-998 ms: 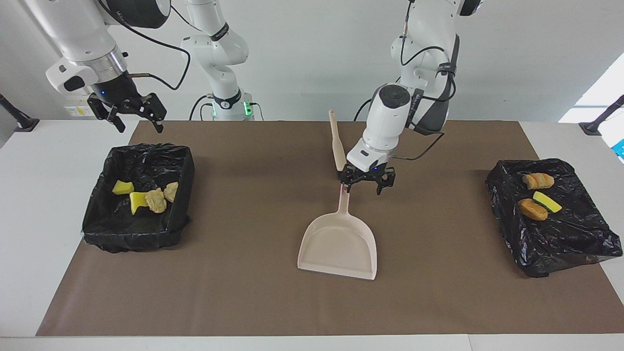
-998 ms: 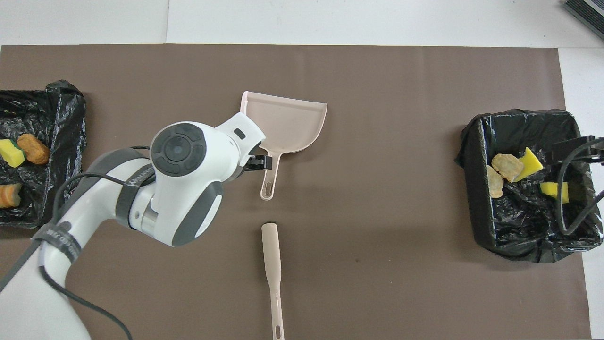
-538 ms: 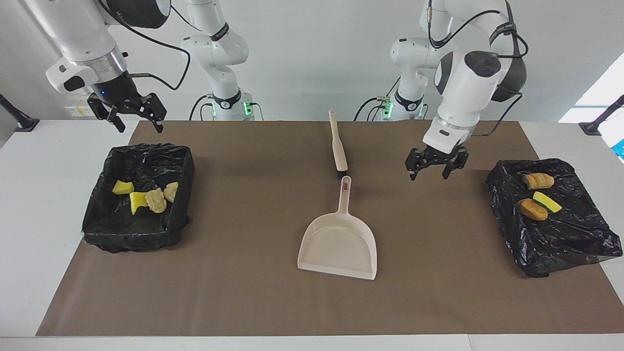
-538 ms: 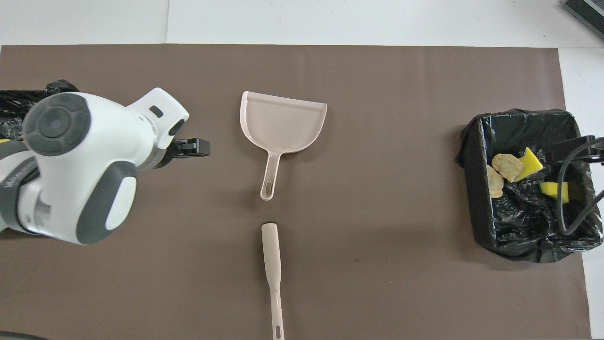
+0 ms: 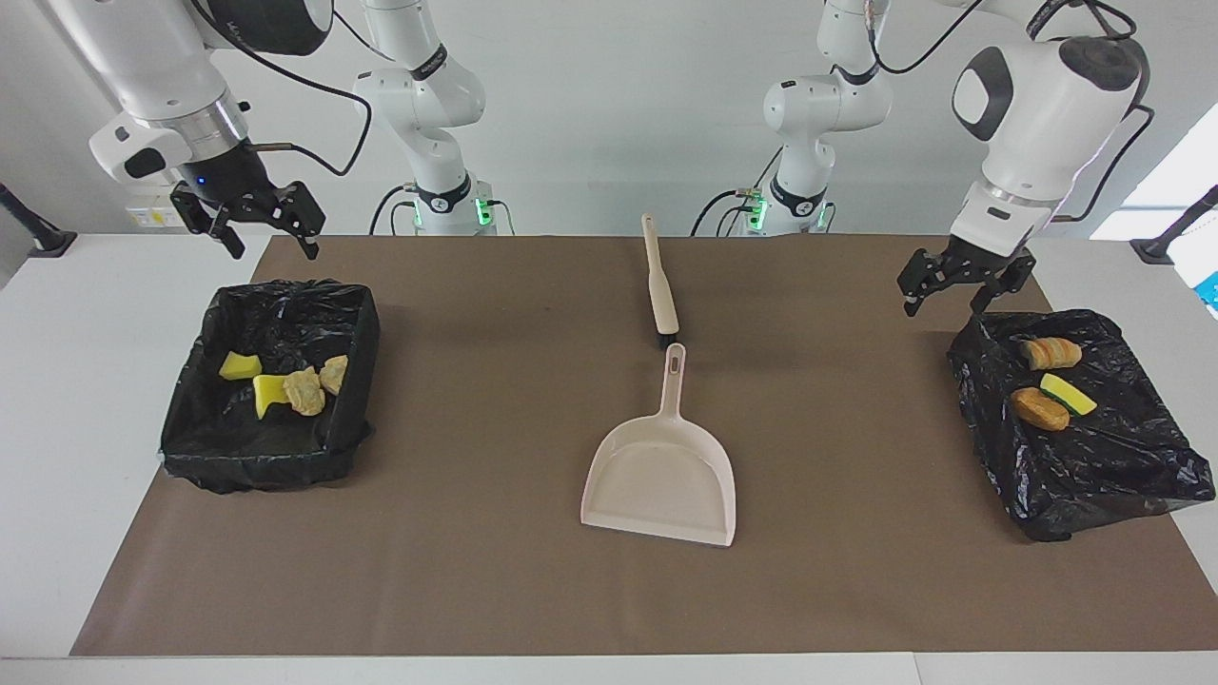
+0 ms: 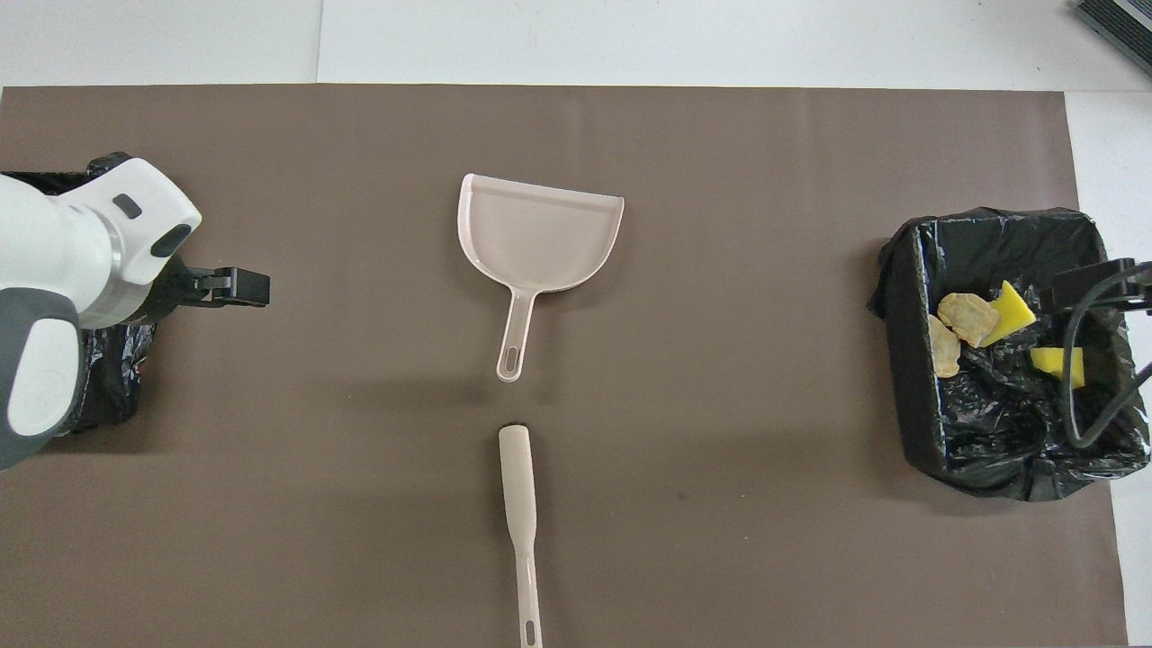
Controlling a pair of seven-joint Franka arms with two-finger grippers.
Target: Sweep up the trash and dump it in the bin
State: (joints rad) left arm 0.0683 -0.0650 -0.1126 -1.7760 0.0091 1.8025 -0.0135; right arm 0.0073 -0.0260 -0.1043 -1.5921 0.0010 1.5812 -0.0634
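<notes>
1. Trash (image 5: pixel 285 381) of yellow sponge and tan lumps lies in the lined bin (image 5: pixel 190 447); right gripper (image 5: pixel 249 221) hangs above, fingers apart.
2. Dustpan (image 5: pixel 661 476) and brush (image 5: pixel 658 285) lie mid-mat.
3. Left gripper (image 5: pixel 961 281), fingers apart, empty, hangs by the second bin (image 5: pixel 1094 485) holding more scraps (image 5: pixel 1047 385).

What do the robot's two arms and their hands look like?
Both arms are glossy white with rounded joints capped in dark grey or black. Each ends in a small black hand: the left hand, the right hand. Black cables loop along both arms. A silver ring sits above the right hand, and green lights glow at both bases.
</notes>
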